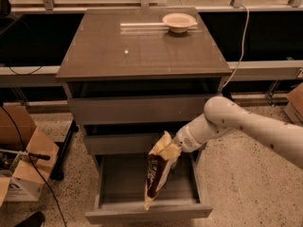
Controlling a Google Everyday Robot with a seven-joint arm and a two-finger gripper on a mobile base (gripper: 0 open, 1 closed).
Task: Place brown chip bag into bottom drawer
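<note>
So the gripper (171, 149) is clamped on the crinkly pale yellow top end of the brown chip bag (157, 174). The bag dangles upright, dark brown in the middle with white lettering. It hangs over the pulled-out bottom drawer (122, 181), lowest of 3.
</note>
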